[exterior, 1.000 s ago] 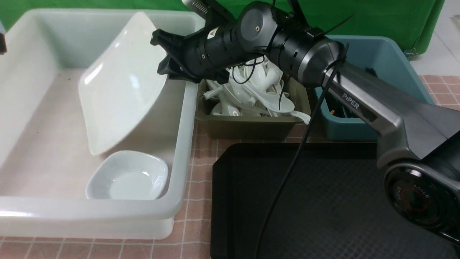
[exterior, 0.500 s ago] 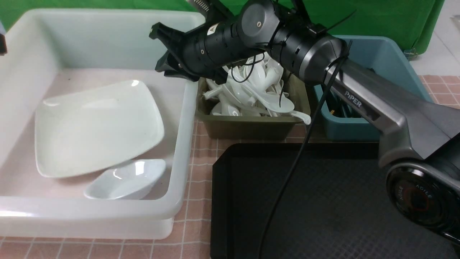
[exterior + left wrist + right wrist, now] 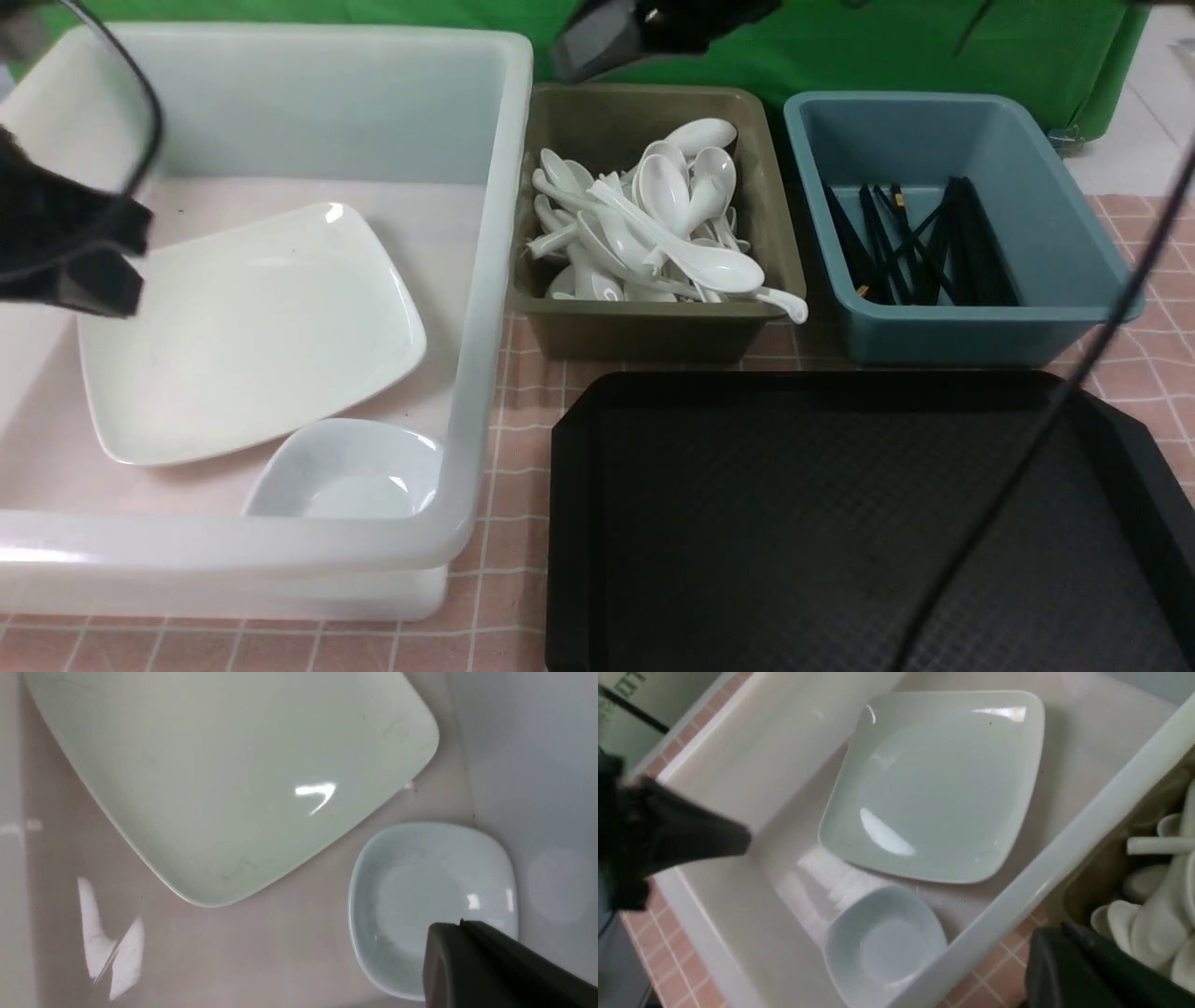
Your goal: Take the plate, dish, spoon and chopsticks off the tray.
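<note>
Front view: plate [image 3: 247, 327] and dish [image 3: 345, 471] lie side by side in the white tub [image 3: 485, 280] beside the tray [image 3: 794, 523]; left claw [image 3: 462, 952], right claw [image 3: 1064, 961] both pressed together.

left arm [image 3: 65, 247]: matte black (blurred) | cable [image 3: 1036, 439] — thin, black | right arm [image 3: 607, 33]: dark grey

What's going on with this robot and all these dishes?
A two-armed robot is clearing tableware. The black tray looks bare; the plate and dish lie in the white tub, spoons fill the olive bin, chopsticks the blue bin. The left gripper, shut and empty, hangs over the tub; the right gripper is shut too.
</note>
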